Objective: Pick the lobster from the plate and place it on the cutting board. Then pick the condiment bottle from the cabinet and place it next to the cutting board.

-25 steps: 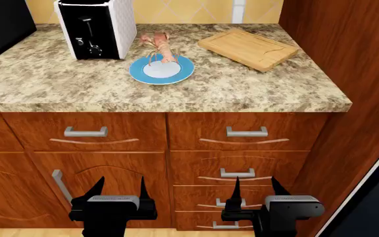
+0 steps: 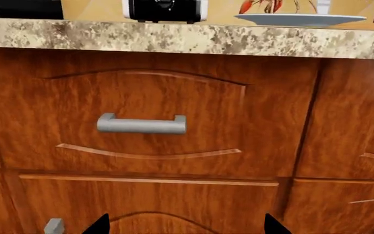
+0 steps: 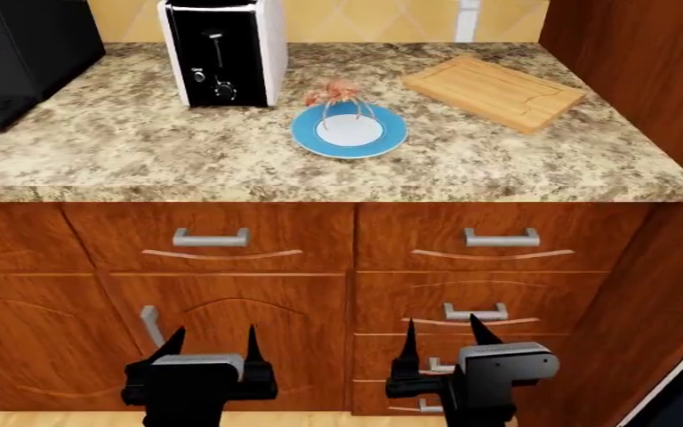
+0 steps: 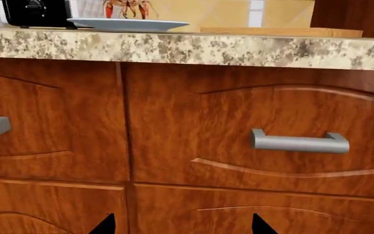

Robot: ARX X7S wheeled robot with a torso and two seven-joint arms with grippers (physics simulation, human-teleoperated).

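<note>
Head view first: the whole scene has slid right compared with half a second back, so the robot's base or head looks to have shifted. The toaster [image 3: 223, 52] now sits more toward the middle, and a black appliance [image 3: 15, 58] shows at far left. The lobster [image 3: 339, 92] is perched on the far rim of the plate [image 3: 349, 131], propped up on its legs, and the cutting board [image 3: 494, 91] lies near it on the right side of the desk [image 3: 140, 151]. Both arms hang low in front of the cabinet doors, left gripper [image 3: 211, 342] and right gripper [image 3: 443, 334] both spread wide and empty.

Left wrist view: mostly a drawer handle [image 2: 141, 124], with the plate edge and lobster peeking over the desk lip.

Right wrist view: same deal, another handle [image 4: 300, 142], plate [image 4: 128, 23] up top.

No condiment bottle visible anywhere. I'd say it's only lining up; nothing's been grabbed yet.
</note>
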